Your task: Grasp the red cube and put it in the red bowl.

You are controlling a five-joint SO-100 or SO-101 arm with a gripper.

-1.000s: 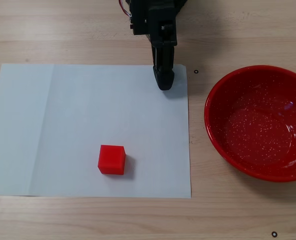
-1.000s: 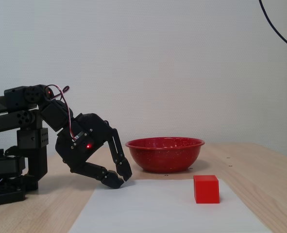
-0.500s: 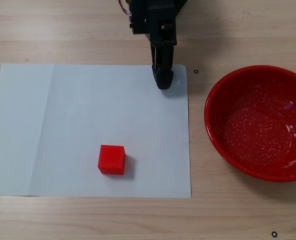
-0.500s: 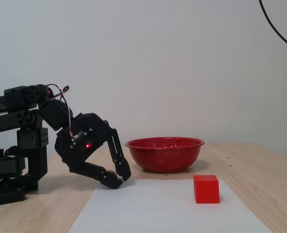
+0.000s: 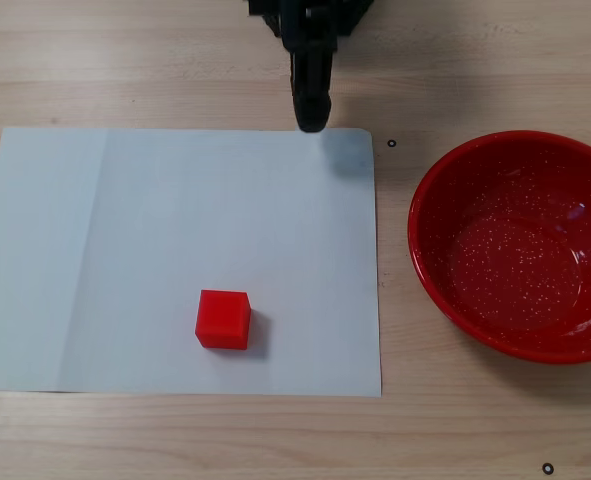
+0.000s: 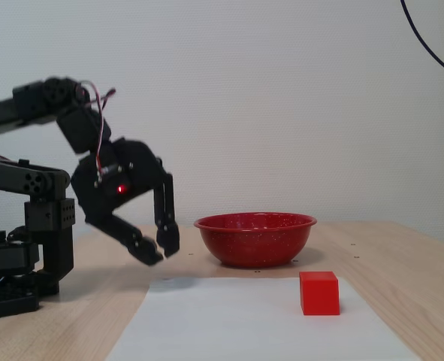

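Now higher, the pincer [image 6: 160, 252], empty.

Gripper [image 6: 155, 252]: raised off the table since a second ago, now hanging in the air above the far edge of the white paper [image 5: 175, 260] with a small gap between its fingertips in the side fixed view. In the top-down fixed view the gripper [image 5: 311, 122] has drawn back toward the far side, its tip at the paper's far edge rather than over the sheet. Upper arm [image 6: 26, 105]: lifted higher.
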